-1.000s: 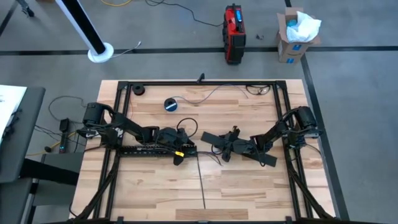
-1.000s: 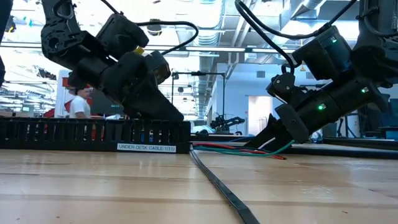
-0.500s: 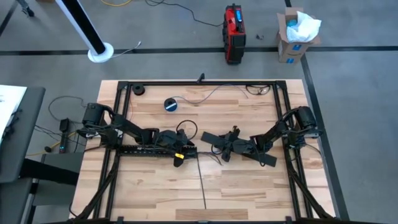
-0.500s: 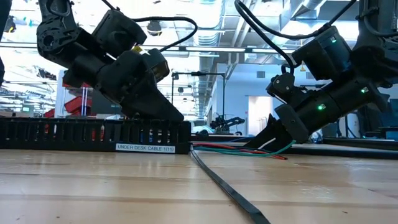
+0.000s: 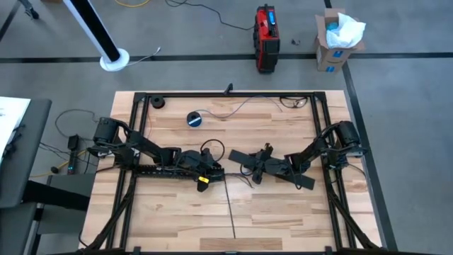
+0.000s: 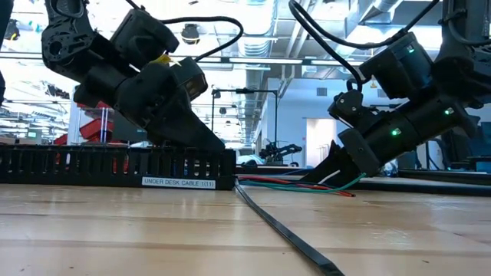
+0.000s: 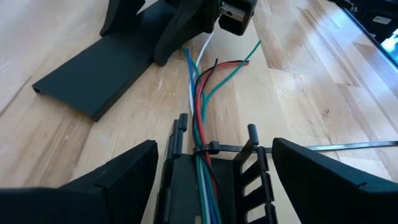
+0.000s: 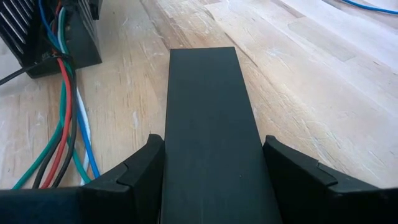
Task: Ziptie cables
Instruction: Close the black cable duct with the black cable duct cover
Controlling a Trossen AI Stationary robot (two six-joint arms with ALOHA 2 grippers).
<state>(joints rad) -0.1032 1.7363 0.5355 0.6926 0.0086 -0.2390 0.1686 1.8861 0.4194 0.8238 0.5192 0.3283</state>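
The cables (image 7: 200,134), a bundle of red, green, blue, white and dark wires, are lying on the wooden tabletop (image 5: 283,205) near its middle, running out of the open end of a black slotted cable tray (image 7: 211,180) and across to the right arm. A thin black zip tie (image 7: 214,148) is crossing the bundle right at the tray's mouth, its tail reaching out over the wood. The left pincer (image 7: 211,171) is standing spread wide, one finger on each side of the tray's end, closing on nothing. The right pincer (image 8: 214,168) is straddling a flat black cover strip (image 8: 208,118) that is lying beside the cables; whether it is pressing the strip I cannot tell. A small blue tape roll (image 5: 195,119) is sitting well apart, toward the far edge.
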